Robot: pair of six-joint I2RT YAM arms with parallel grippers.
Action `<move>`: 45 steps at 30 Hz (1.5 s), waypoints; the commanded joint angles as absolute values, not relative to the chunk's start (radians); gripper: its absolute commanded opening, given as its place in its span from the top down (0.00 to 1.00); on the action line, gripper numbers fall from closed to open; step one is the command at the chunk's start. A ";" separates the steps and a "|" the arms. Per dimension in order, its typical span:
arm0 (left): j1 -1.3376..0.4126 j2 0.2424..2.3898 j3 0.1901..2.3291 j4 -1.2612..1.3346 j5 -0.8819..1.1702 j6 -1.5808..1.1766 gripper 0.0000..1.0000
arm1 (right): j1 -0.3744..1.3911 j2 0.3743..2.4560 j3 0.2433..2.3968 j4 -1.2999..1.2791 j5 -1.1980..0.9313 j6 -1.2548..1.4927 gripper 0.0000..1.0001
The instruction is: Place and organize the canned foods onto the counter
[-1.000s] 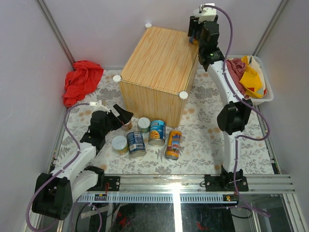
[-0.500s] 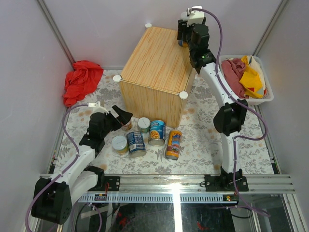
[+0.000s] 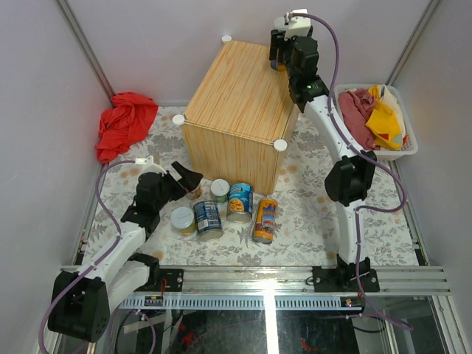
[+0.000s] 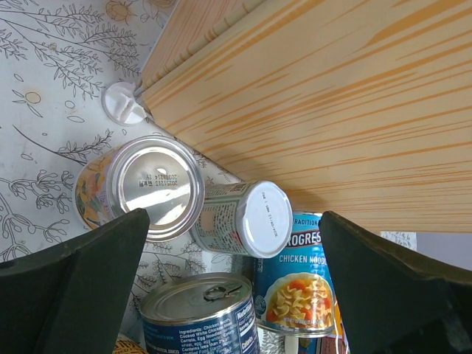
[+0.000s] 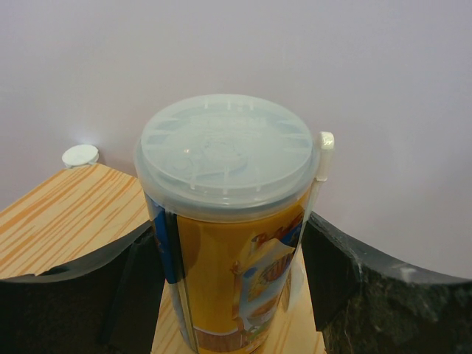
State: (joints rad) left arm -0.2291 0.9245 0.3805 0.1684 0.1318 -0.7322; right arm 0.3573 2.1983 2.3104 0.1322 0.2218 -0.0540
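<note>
Far left, against the wall: red cloth (image 3: 125,124), crumpled. Next, low over the flowered mat (image 3: 310,221): left gripper (image 3: 189,178), jaws released and spread wide, black fingers (image 4: 74,280) at either edge of the wrist view, clasping nothing. Between and beyond them, a cluster of cans on the mat, just before the front face of the counter (image 4: 332,96). Nearest the wood, a silver-lidded can (image 4: 151,184), upright, near a white corner cap (image 4: 124,103). Just beside it, a small white-lidded can (image 4: 243,217). Closer to the camera, a chicken noodle can (image 4: 304,284) and a blue-labelled can (image 4: 199,317). From above, also a short can (image 3: 183,219) at the cluster's left end and a fallen tall can (image 3: 265,220) on its side at the right end. Further right, at the far right corner of the counter top: right gripper (image 3: 279,57), clenched on a tall orange-blue can (image 5: 221,243), upright, pale plastic lid up, one finger against each flank. Cannot tell whether its base touches the wood. Far right: white basket (image 3: 404,151) of cloths, well apart from the cans.
</note>
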 commanded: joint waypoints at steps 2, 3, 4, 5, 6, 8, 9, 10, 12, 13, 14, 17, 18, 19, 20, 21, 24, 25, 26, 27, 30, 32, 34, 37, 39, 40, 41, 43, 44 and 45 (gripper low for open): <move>-0.235 0.906 0.375 0.206 0.132 -0.720 0.00 | 0.402 2.233 2.446 0.273 0.178 -0.021 0.98; -0.235 0.903 0.376 0.200 0.132 -0.717 0.00 | 0.409 2.246 2.457 0.277 0.178 -0.018 0.98; -0.235 0.900 0.378 0.195 0.132 -0.714 0.00 | 0.414 2.257 2.464 0.280 0.176 -0.016 0.97; -0.235 0.897 0.379 0.189 0.131 -0.711 0.00 | 0.420 2.267 2.472 0.282 0.176 -0.014 0.97; -0.235 0.893 0.378 0.183 0.130 -0.708 0.00 | 0.425 2.277 2.477 0.285 0.176 -0.013 0.96; -0.235 0.886 0.379 0.173 0.129 -0.702 0.00 | 0.432 2.295 2.487 0.289 0.175 -0.006 0.94; -0.235 0.884 0.379 0.166 0.128 -0.699 0.00 | 0.435 2.303 2.490 0.292 0.174 -0.003 0.91; -0.235 0.880 0.379 0.161 0.126 -0.697 0.00 | 0.438 2.308 2.493 0.295 0.175 0.000 0.87; -0.235 0.876 0.377 0.157 0.125 -0.694 0.00 | 0.446 2.317 2.494 0.301 0.169 0.001 0.74; -0.234 0.875 0.376 0.157 0.123 -0.693 0.00 | 0.449 2.319 2.494 0.305 0.162 0.001 0.65; -0.235 0.874 0.373 0.157 0.124 -0.693 0.00 | 0.454 2.321 2.494 0.308 0.156 0.002 0.53; -0.236 0.878 0.373 0.162 0.125 -0.695 0.00 | 0.462 2.322 2.493 0.318 0.146 0.007 0.32; -0.235 0.882 0.372 0.165 0.127 -0.696 0.00 | 0.463 2.320 2.490 0.322 0.146 0.006 0.25; -0.235 0.886 0.373 0.169 0.130 -0.698 0.00 | 0.464 2.317 2.490 0.323 0.146 0.007 0.20; -0.235 0.889 0.374 0.175 0.132 -0.699 0.00 | 0.464 2.313 2.487 0.324 0.147 0.008 0.17; -0.235 0.896 0.375 0.180 0.137 -0.701 0.00 | 0.464 2.308 2.486 0.324 0.150 0.009 0.16; -0.235 0.910 0.381 0.195 0.148 -0.704 0.00 | 0.463 2.293 2.481 0.323 0.152 0.005 0.08; -0.235 0.915 0.383 0.200 0.151 -0.704 0.00 | 0.464 2.288 2.481 0.320 0.150 0.004 0.08; -0.235 0.919 0.385 0.203 0.152 -0.705 0.00 | 0.465 2.281 2.480 0.317 0.146 0.004 0.08; -0.234 0.923 0.386 0.206 0.155 -0.706 0.00 | 0.465 2.275 2.478 0.313 0.143 0.005 0.08; -0.235 0.931 0.388 0.216 0.163 -0.713 0.00 | 0.464 2.253 2.468 0.300 0.141 0.007 0.07; -0.235 0.929 0.387 0.219 0.167 -0.717 0.00 | 0.464 2.236 2.457 0.291 0.143 0.008 0.06; -0.235 0.927 0.386 0.222 0.171 -0.722 0.00 | 0.466 2.217 2.443 0.285 0.145 0.006 0.05; -0.235 0.919 0.381 0.224 0.177 -0.725 0.00 | 0.469 2.189 2.426 0.279 0.150 0.002 0.05; -0.235 0.911 0.378 0.224 0.179 -0.730 0.00 | 0.468 2.170 2.422 0.274 0.154 0.001 0.05; -0.235 0.908 0.376 0.224 0.180 -0.731 0.00 | 0.469 2.163 2.421 0.270 0.154 0.001 0.05; -0.235 0.901 0.374 0.224 0.180 -0.734 0.00 | 0.470 2.157 2.421 0.267 0.156 -0.001 0.05; -0.235 0.891 0.368 0.224 0.180 -0.738 0.00 | 0.473 2.144 2.414 0.263 0.160 -0.003 0.05; -0.235 0.885 0.363 0.224 0.180 -0.739 0.00 | 0.475 2.136 2.408 0.261 0.167 -0.005 0.05; -0.235 0.879 0.359 0.224 0.178 -0.742 0.00 | 0.476 2.126 2.397 0.261 0.174 -0.006 0.05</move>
